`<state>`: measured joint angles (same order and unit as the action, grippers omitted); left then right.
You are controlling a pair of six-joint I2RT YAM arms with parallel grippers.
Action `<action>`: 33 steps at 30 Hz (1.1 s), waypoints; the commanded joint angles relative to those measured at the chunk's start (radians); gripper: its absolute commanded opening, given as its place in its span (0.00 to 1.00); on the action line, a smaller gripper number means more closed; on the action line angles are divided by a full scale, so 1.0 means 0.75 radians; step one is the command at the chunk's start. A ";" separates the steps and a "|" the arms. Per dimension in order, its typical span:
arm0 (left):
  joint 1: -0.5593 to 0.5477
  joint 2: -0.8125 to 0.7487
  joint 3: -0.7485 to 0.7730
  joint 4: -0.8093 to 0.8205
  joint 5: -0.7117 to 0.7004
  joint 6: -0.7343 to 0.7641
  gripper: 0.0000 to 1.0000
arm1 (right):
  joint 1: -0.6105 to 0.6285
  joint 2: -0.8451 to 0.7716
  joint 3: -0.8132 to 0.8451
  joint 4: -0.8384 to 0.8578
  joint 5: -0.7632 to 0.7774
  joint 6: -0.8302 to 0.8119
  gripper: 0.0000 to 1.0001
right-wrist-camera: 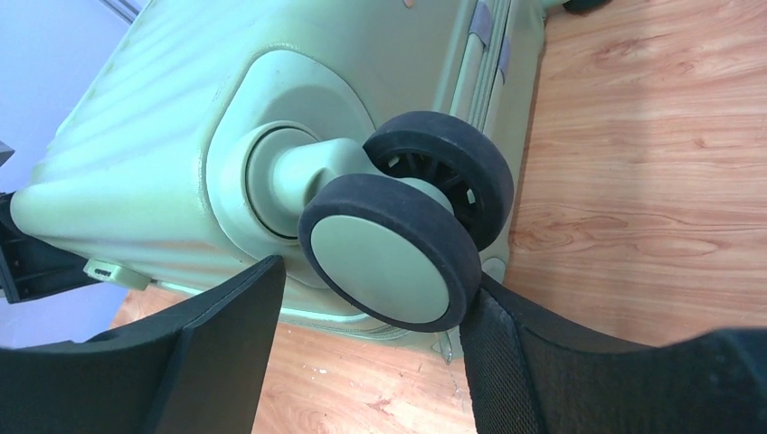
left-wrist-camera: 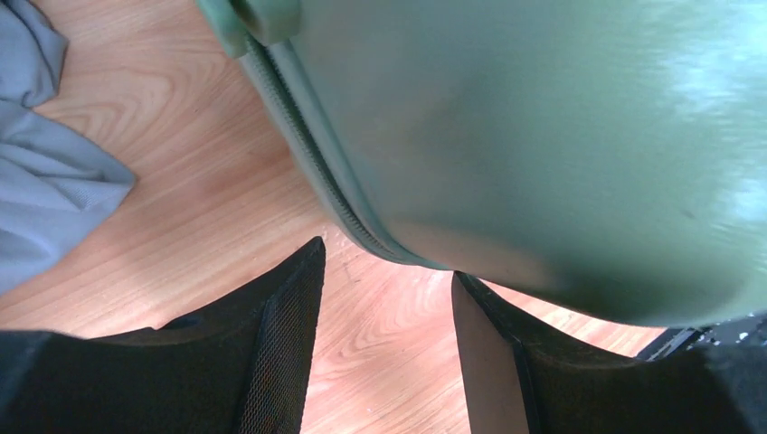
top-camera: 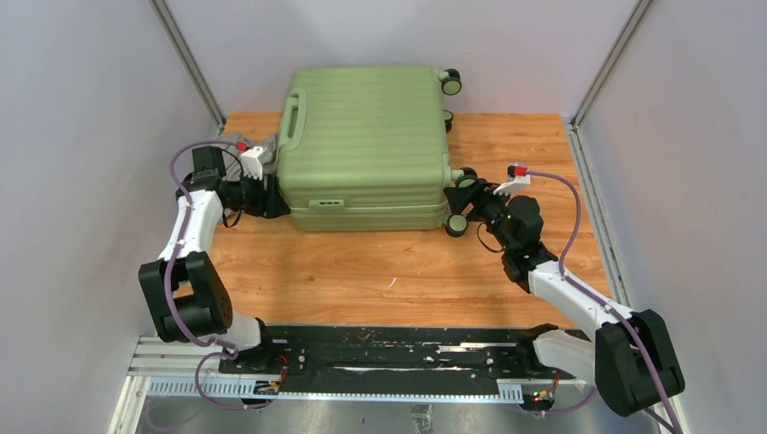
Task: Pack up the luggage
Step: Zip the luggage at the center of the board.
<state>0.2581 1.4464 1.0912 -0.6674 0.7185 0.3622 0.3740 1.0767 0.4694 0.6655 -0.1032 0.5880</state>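
The shut luggage (top-camera: pixel 366 145) lies flat at the back of the worktop (top-camera: pixel 380 271), with lots of wood in front. The left fingers (left-wrist-camera: pixel 271 362) are spread by its near corner. The right fingers (right-wrist-camera: pixel 226 362) are spread around a wheel (right-wrist-camera: pixel 389 253).

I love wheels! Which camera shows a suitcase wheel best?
The right wrist view: the twin wheel fills the middle, close up. The top view shows the wheels tiny; the left wrist view shows only suitcase shell.
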 commanded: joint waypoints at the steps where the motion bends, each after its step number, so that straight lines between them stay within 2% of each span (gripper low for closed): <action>1: -0.003 -0.082 0.058 0.056 0.136 -0.047 0.59 | -0.031 -0.002 0.187 0.188 -0.072 0.036 0.70; 4: 0.052 -0.116 0.123 0.071 0.135 -0.086 0.59 | -0.047 -0.007 0.204 0.168 -0.070 0.035 0.70; 8: 0.178 -0.117 0.145 0.247 0.098 -0.295 0.59 | -0.065 -0.026 0.194 0.136 -0.080 0.031 0.70; 11: 0.189 -0.101 0.128 0.383 -0.025 -0.433 0.59 | -0.065 -0.060 0.155 0.103 -0.108 0.006 0.69; 17: 0.185 0.071 0.164 0.620 -0.041 -0.722 0.60 | -0.065 -0.227 -0.015 -0.042 -0.138 -0.072 0.69; 27: 0.072 0.317 0.334 0.679 -0.001 -0.821 0.65 | -0.065 -0.592 -0.299 -0.313 -0.137 -0.150 0.68; 33: 0.026 0.354 0.340 0.699 -0.034 -0.822 0.69 | -0.065 -0.625 -0.341 -0.353 -0.152 -0.154 0.68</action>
<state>0.2993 1.6966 1.3212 -0.1818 0.7006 -0.2382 0.3248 0.6182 0.2295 0.4381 -0.1951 0.4969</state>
